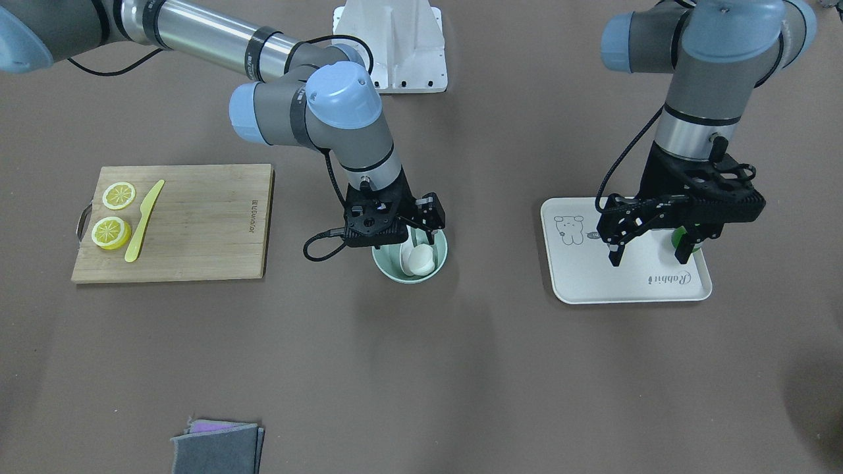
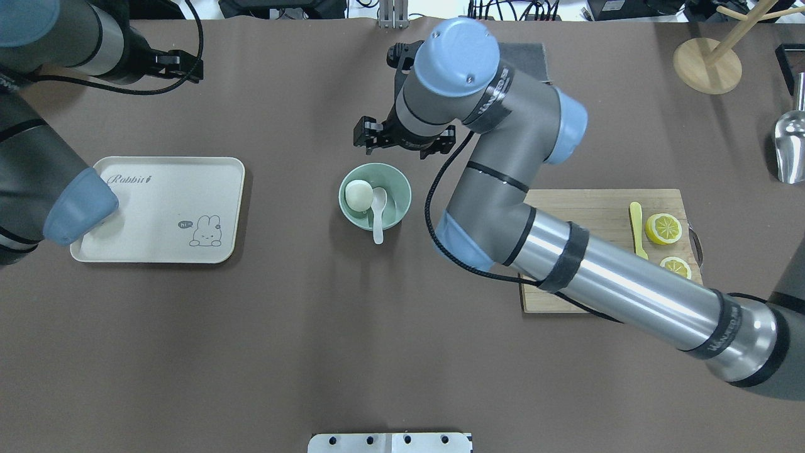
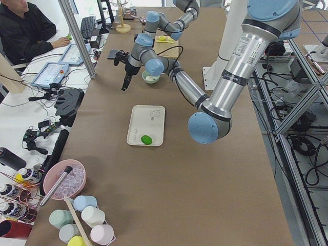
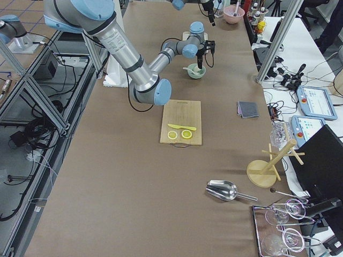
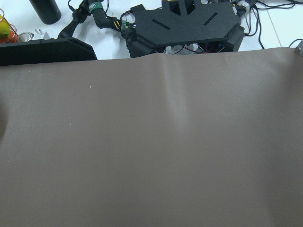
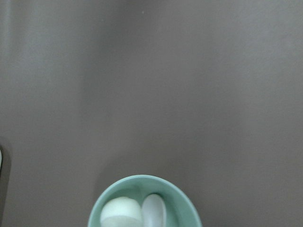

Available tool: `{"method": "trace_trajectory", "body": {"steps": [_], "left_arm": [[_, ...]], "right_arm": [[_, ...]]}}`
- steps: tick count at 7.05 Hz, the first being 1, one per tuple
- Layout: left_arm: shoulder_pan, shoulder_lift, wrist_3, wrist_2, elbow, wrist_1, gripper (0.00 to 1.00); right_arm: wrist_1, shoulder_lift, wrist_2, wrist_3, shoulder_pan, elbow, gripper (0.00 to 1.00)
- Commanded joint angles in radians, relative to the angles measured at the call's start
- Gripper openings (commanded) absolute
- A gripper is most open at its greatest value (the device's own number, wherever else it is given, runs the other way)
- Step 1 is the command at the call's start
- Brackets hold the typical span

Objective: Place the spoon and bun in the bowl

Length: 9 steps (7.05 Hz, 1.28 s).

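The pale mint-green bowl [image 2: 397, 189] stands mid-table. The white bun [image 2: 358, 194] lies in its left half. The white spoon [image 2: 378, 207] lies beside the bun, scoop in the bowl and handle over the near rim. The right wrist view shows the bowl [image 6: 187, 208], the bun [image 6: 119, 212] and the spoon [image 6: 154, 210] at its bottom edge. My right gripper [image 1: 419, 227] hangs just above the bowl's far side; its fingers are open. My left gripper [image 1: 650, 253] is open and empty above the white tray [image 1: 593, 276].
A green lime [image 1: 678, 236] lies on the tray behind the left gripper's finger. A wooden cutting board [image 1: 197, 224] holds two lemon slices [image 1: 118, 195] and a yellow knife [image 1: 143, 220]. Grey cloths [image 1: 217, 447] lie near the operators' edge. A wooden stand [image 2: 707, 63] and a metal scoop [image 2: 791, 151] are at the far right.
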Motion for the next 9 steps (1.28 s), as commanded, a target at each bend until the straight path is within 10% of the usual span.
{"method": "trace_trajectory", "body": {"steps": [1, 6, 9], "left_arm": [[-0.016, 0.006, 0.005, 0.004, -0.009, 0.0, 0.98], [-0.268, 0.179, 0.389, -0.126, 0.048, 0.146, 0.98], [-0.522, 0.283, 0.439, -0.452, 0.07, 0.152, 0.98]], "right_arm": [[-0.167, -0.219, 0.111, -0.286, 0.145, 0.265, 1.0], [-0.208, -0.595, 0.18, -0.906, 0.519, 0.265, 1.0], [-0.313, -0.688, 0.281, -1.077, 0.697, 0.203, 1.0]]}}
